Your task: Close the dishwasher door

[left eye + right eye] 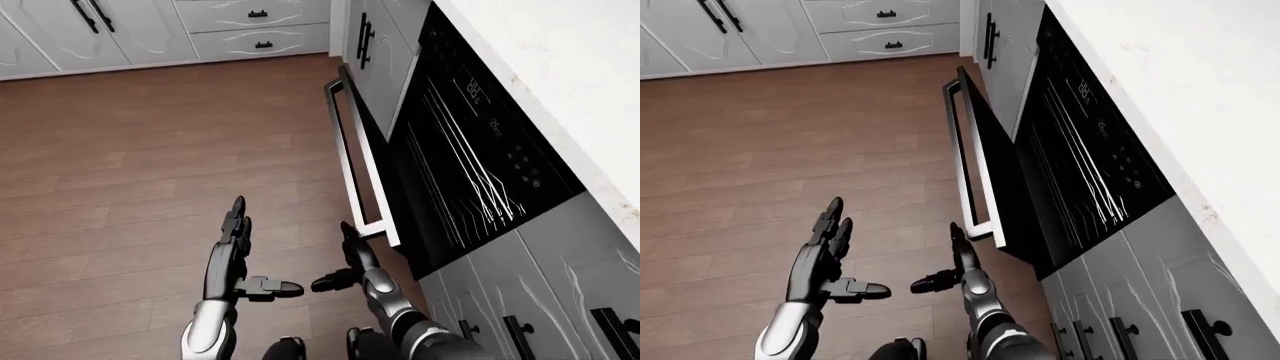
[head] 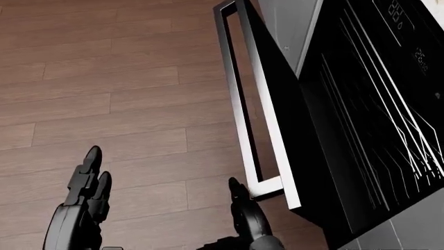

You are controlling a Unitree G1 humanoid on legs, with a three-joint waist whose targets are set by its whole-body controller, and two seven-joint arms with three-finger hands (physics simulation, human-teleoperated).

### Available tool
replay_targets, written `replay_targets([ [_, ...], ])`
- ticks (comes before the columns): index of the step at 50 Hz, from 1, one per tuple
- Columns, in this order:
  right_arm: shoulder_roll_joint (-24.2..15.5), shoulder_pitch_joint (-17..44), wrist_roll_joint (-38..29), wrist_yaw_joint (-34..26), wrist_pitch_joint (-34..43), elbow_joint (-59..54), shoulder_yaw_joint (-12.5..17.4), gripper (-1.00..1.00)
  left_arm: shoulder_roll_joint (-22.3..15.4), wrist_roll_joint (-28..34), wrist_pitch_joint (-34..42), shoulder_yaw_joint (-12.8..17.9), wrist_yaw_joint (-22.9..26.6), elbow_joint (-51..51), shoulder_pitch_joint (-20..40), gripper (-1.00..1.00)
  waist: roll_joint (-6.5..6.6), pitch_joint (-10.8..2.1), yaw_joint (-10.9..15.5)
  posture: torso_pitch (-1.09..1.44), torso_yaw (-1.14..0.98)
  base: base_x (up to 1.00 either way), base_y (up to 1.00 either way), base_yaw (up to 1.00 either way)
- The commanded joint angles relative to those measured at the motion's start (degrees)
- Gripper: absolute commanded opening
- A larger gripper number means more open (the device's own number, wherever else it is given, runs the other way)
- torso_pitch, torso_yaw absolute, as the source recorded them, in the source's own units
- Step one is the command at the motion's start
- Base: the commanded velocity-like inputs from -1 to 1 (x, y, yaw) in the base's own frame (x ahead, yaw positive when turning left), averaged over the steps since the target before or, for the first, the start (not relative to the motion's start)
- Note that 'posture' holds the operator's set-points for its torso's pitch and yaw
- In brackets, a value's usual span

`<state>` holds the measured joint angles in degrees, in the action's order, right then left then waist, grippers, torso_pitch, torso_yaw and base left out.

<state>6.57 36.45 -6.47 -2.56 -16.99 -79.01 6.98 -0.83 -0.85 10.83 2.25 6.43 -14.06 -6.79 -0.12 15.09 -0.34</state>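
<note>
- Black dishwasher door (image 1: 372, 161) hangs partly open under the desk (image 1: 560, 67), its steel handle (image 1: 350, 154) running down the upper middle of the left-eye view.
- Right hand (image 1: 352, 259), fingers spread and empty, is just beside the handle's lower end; left hand (image 1: 236, 251), also open and empty, is farther left.

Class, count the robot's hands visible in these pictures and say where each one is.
2. The left hand hangs open over the wood floor, at the left-eye view's lower middle. The right hand hangs open just below the dishwasher door handle's near end.
</note>
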Motion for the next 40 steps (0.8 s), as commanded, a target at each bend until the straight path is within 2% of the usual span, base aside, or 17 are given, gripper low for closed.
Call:
replay_targets([
  [1, -0.1, 1.3, -0.1, 0.2, -1.3, 1.4, 0.0, 1.0, -0.1, -0.2, -1.6, 0.1, 0.0, -2.6, 0.5, 1.0, 0.17, -1.64, 0.0, 0.43, 0.0, 0.0, 0.0, 0.0],
  [15, -1.9, 1.3, 0.2, 2.6, -1.8, 1.6, 0.1, 1.0, -0.1, -0.1, -1.8, 0.0, 0.1, -2.5, 0.3, 1.0, -0.09, -1.48, 0.1, 0.43, 0.0, 0.0, 0.0, 0.0],
  [40, -2.6, 1.7, -2.8, 9.9, -0.4, 1.9, -1.2, 1.0, -0.1, -0.4, -1.9, 0.0, 0.2, -2.6, 0.2, 1.0, 0.13, -1.25, 0.3, 0.43, 0.0, 0.0, 0.0, 0.0],
])
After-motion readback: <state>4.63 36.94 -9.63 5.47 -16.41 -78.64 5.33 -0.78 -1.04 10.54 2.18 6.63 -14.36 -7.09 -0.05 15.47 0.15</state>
